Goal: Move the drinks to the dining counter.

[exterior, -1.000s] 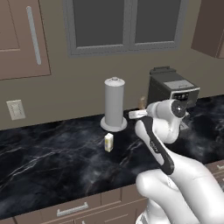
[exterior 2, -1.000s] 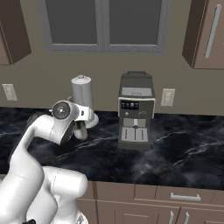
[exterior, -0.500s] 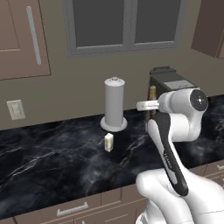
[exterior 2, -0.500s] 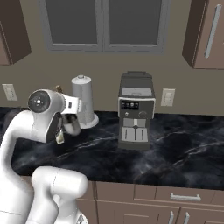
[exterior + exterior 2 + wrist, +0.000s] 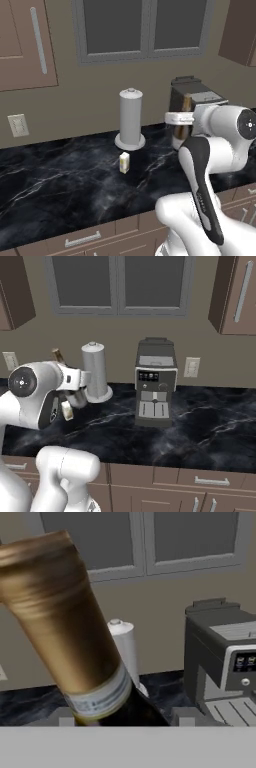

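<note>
A dark wine bottle [image 5: 70,632] is seen gripped in the claw [image 5: 122,719] and lifted clear of the worktop [image 5: 60,185], its gold-foiled neck leaning across the hand view in front of the window. In the right base view the bottle neck [image 5: 57,355] pokes up behind the arm's white wrist, and in the left base view the bottle [image 5: 186,104] is glimpsed just behind the white hand, in front of the coffee machine [image 5: 156,383]. The claw is pinched on the bottle just below its foiled neck, only the two finger tips [image 5: 65,719] being visible on either side.

The step in hand is judged to be the carrying of the first drink away from the worktop over the drawers. A small white-and-yellow carton [image 5: 124,162] is left standing near the middle of the worktop, just in front of the tall grey paper-towel roll [image 5: 130,120], and is yet to be fetched.

The next move is judged to call for the bottle being kept steady in the grip while the base is driven to the dining counter, where the bottle must be set down upright before the grip is released. The bottle's tilt in the grip suggests that slipping is the thing to be guarded against.
</note>
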You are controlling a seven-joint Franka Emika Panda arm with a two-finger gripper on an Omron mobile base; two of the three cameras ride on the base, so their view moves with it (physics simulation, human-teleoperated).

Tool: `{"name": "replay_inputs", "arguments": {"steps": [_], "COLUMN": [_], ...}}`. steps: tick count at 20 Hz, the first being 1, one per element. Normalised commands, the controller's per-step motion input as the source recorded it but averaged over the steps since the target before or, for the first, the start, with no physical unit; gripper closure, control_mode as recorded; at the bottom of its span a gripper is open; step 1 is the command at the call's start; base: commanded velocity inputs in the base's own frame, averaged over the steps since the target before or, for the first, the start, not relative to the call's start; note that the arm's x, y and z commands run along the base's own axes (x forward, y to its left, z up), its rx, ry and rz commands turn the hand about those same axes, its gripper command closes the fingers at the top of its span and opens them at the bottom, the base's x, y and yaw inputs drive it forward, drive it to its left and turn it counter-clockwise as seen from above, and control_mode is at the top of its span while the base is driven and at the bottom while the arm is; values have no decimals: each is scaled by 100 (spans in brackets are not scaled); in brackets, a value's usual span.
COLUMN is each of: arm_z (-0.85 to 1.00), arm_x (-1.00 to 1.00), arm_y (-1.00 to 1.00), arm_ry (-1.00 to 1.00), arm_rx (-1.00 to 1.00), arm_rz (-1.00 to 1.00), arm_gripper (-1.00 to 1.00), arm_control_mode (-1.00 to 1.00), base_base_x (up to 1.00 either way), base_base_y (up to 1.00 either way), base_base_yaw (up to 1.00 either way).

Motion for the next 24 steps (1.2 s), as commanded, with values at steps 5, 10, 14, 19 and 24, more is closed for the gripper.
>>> {"name": "replay_inputs", "arguments": {"steps": [5, 10, 14, 19, 24], "arm_z": [1, 5, 0, 0, 0], "arm_x": [-25, -13, 0, 0, 0], "arm_y": [-15, -1, 0, 0, 0], "arm_ry": [-2, 0, 0, 0, 0], "arm_rx": [25, 11, 0, 0, 0], "arm_rz": [0, 0, 0, 0, 0], "arm_gripper": [100, 100, 100, 100, 100], "arm_control_mode": [-100, 100, 100, 100, 100], "base_base_x": [0, -19, -35, -35, -21], "base_base_y": [0, 1, 50, 94, 38], "base_base_yaw": [0, 4, 18, 58, 97]}}
